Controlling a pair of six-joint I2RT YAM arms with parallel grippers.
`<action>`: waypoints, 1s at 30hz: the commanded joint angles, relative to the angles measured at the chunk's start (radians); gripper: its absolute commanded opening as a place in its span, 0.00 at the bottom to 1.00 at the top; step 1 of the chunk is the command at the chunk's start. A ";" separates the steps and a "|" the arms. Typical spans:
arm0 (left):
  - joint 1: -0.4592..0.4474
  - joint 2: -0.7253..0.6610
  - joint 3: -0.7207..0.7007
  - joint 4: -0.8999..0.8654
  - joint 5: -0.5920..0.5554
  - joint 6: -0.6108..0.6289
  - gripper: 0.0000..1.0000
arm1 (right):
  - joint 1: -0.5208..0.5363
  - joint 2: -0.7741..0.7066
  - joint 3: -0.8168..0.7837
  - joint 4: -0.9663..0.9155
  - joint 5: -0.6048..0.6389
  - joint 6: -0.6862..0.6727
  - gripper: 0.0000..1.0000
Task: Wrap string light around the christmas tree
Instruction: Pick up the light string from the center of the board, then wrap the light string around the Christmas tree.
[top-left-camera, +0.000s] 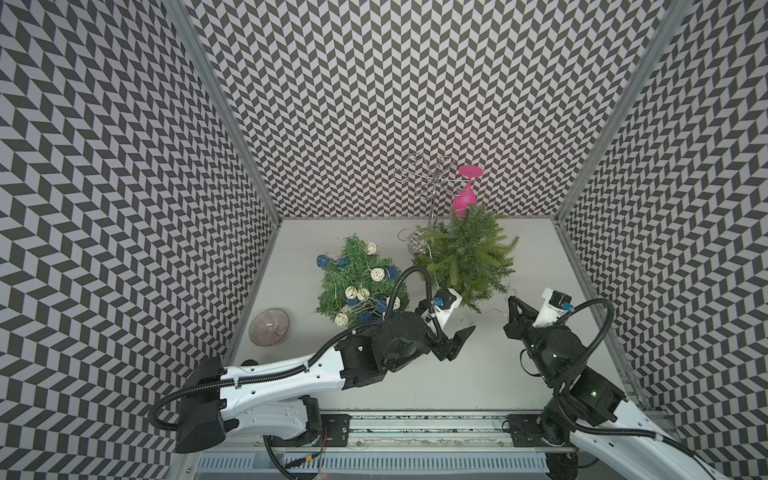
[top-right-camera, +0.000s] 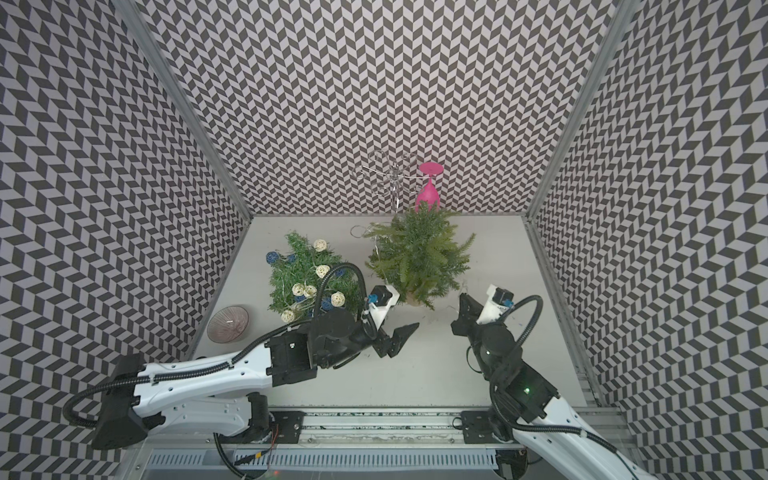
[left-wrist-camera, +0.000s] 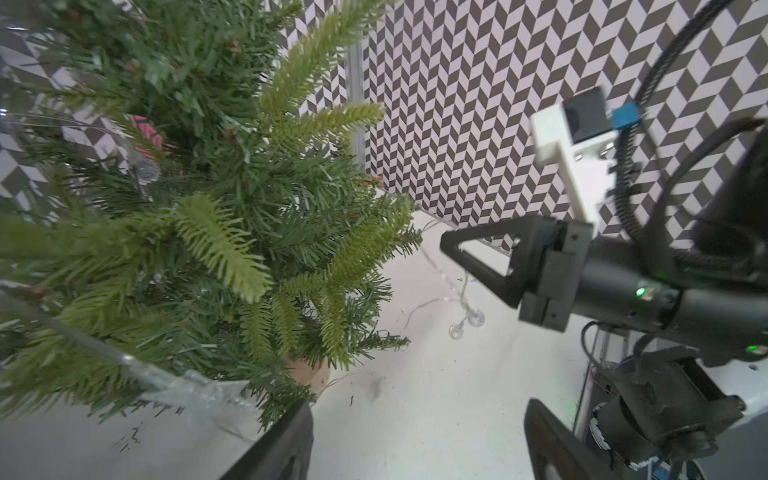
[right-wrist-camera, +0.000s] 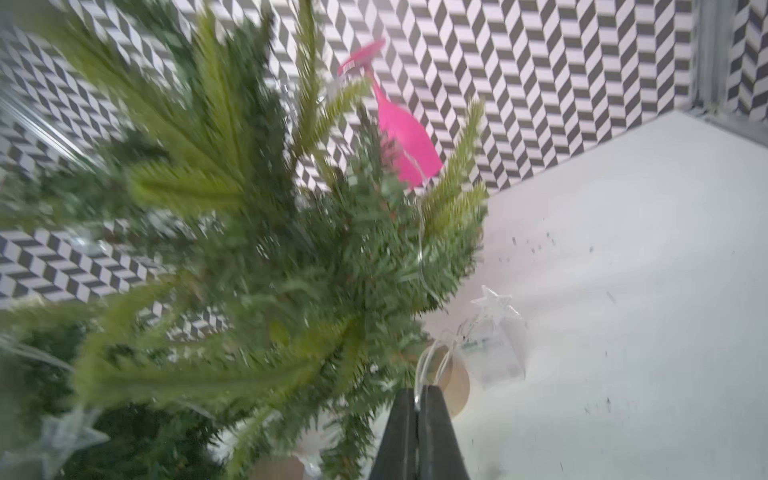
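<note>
Chevron-papered walls (top-left-camera: 415, 83) box in a pale counter (top-left-camera: 395, 386); the bare christmas tree (top-left-camera: 465, 257) stands toward the back, the string light (left-wrist-camera: 475, 319) trailing from its branches to the right hand (right-wrist-camera: 417, 395), which is clenched on the thin wire; the left hand (top-left-camera: 457, 343) is released, grasping nothing. A hard pull could tip the tree or snag the wire on needles; the fine strand may also slip free.

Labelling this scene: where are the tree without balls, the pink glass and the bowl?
tree without balls (top-left-camera: 465, 253), in a top view, middle branches
pink glass (top-left-camera: 464, 200), in a top view, its cup
bowl (top-left-camera: 259, 329), in a top view, inner wall
</note>
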 joint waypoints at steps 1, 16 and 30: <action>0.005 -0.003 -0.013 0.042 -0.125 -0.004 0.80 | -0.007 -0.030 0.059 -0.004 0.086 -0.051 0.00; 0.066 0.028 -0.023 0.065 -0.152 -0.013 0.77 | -0.009 0.112 0.387 0.005 0.098 -0.208 0.00; 0.101 0.028 -0.032 0.082 -0.116 -0.020 0.76 | -0.008 0.216 0.604 0.077 -0.040 -0.288 0.00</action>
